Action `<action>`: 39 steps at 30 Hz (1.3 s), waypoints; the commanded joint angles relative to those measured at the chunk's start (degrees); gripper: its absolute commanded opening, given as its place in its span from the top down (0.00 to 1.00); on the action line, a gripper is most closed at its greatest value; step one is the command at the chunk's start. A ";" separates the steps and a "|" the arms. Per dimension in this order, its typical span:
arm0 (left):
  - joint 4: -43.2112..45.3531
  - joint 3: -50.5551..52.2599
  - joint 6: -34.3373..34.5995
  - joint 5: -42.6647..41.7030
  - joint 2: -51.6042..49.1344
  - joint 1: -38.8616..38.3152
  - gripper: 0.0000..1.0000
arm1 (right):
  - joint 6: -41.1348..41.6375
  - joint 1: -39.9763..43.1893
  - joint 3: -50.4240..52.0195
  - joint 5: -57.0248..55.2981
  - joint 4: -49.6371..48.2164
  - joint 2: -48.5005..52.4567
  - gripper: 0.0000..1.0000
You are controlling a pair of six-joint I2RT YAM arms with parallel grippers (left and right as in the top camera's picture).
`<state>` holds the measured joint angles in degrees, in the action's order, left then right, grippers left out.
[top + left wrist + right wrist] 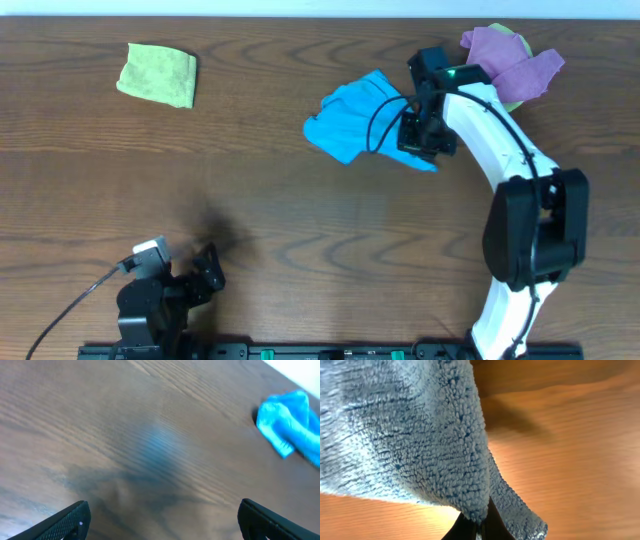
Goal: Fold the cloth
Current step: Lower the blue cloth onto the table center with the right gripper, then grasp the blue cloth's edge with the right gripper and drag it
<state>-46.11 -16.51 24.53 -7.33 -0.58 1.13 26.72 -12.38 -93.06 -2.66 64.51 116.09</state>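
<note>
A crumpled blue cloth (350, 122) lies on the wooden table right of centre; it also shows in the left wrist view (292, 425) at the far right and covers the left part of the right wrist view (410, 430). My right gripper (420, 140) is shut on the blue cloth's right edge, and the fabric hangs from the closed fingertips (479, 527) above the table. My left gripper (190, 275) is open and empty near the table's front edge, its two fingers (160, 520) wide apart over bare wood.
A folded yellow-green cloth (158, 73) lies at the back left. A purple cloth (510, 58) over another yellow-green one lies at the back right, just behind my right arm.
</note>
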 commanded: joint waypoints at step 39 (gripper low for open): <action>0.09 0.33 16.44 -11.67 0.35 0.35 0.04 | -10.69 -5.22 0.07 7.65 -28.35 -0.37 0.34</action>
<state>-46.06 -16.51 40.56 -14.98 -0.58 1.13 16.03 -16.03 -92.99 3.38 37.58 115.37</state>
